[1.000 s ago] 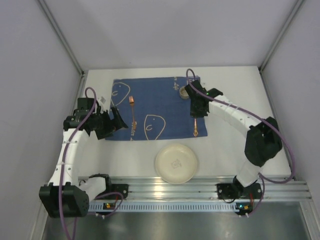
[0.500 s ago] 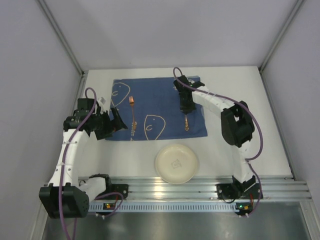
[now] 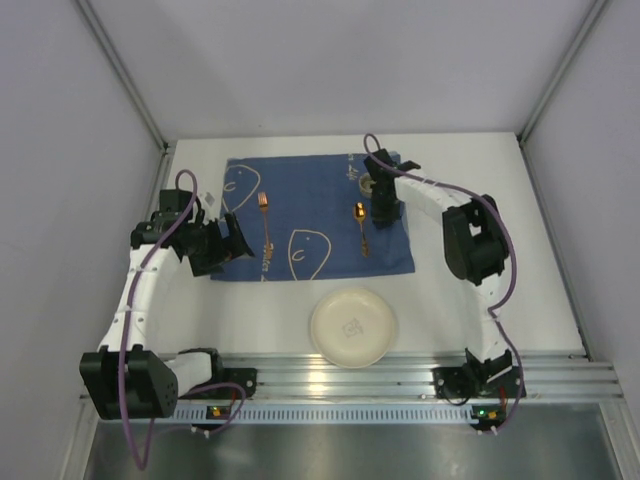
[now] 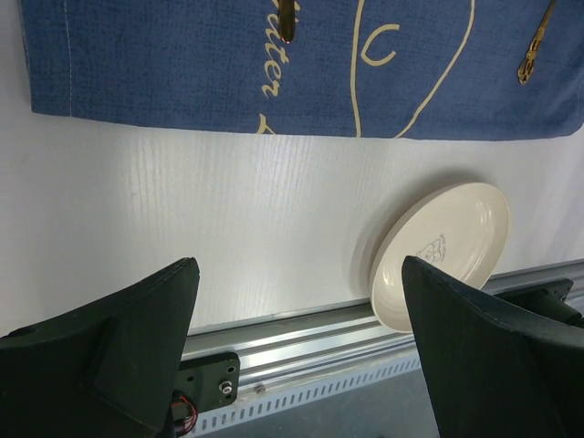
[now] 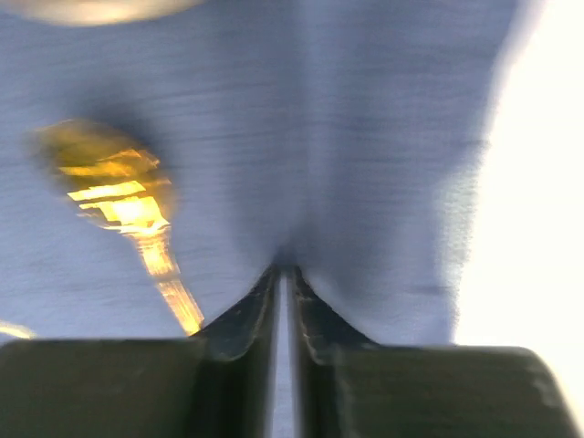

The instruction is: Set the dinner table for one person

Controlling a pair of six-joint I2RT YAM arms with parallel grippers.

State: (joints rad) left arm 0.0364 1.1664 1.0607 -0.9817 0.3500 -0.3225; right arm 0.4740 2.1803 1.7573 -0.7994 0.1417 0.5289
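dinner table [image 3: 430, 292], bent left arm [image 3: 135, 295], left fingers [image 4: 109, 338] wide apart, right arm [image 3: 430, 195] over cloth [image 3: 310, 195], right fingers [image 5: 239, 319] together beside spoon [image 5: 119, 196]

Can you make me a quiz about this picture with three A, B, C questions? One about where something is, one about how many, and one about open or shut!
1. Where is the round cream plate?
A) on the matte white tabletop, just off the blue fish-outline cloth
B) on top of the cloth
C) held up by an arm

2. How many pieces of cutlery lie on the cloth?
A) one
B) two
C) four

3. How is the left end effector?
A) shut on a cup
B) shut on the plate
C) open, holding nothing

Answers:
1 A, bare table shows between it and the cloth.
2 B, a copper-coloured metal fork and a gold metal spoon.
3 C, its fingers stand wide apart.
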